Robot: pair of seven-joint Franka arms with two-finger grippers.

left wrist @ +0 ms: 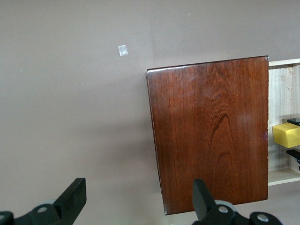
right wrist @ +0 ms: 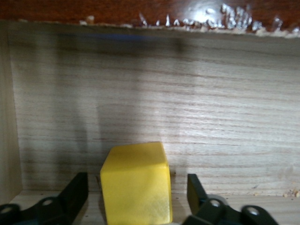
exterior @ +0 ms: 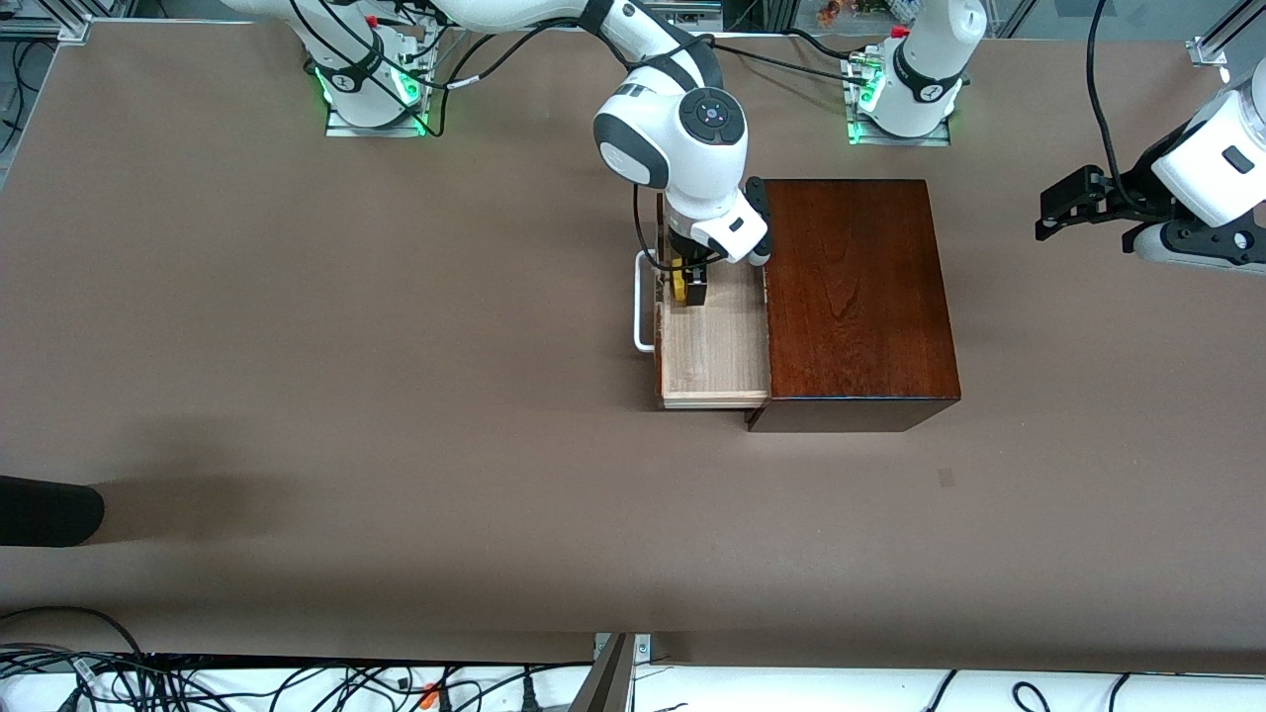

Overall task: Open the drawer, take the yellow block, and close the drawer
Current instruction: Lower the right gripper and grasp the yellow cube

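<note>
drawer (exterior: 714,341) work is partly done, judging from the front view: the pale wooden tray stands pulled out of the dark wooden box (exterior: 859,297) toward the right arm's end of the bench (exterior: 297,346), its white handle (exterior: 643,302) leading. you can see the right gripper (exterior: 689,287) down in the tray at the part farther from the front camera, with the yellow block (exterior: 678,284) between its jaws. the left gripper (exterior: 1063,210) waits in the air over the bare bench at the left arm's end, well apart from the box. so opening looks finished; lifting the block out and pushing the drawer shut are what is left for you.

left wrist view: the left gripper (left wrist: 136,199) has its jaws spread wide with nothing between them, hanging over the bench beside the box. the block (left wrist: 286,134) shows as a small bright cube in the open tray, dark fingers (left wrist: 294,123) on either side of it.

right wrist view: the block (right wrist: 137,183) sits on the tray floor, a plain glossy yellow cube with softly rounded edges. the right gripper (right wrist: 137,197) stands with its jaws released, one on each side of the cube and a visible gap to each. i judge the grasp not yet made; you would need to close before lifting.
</note>
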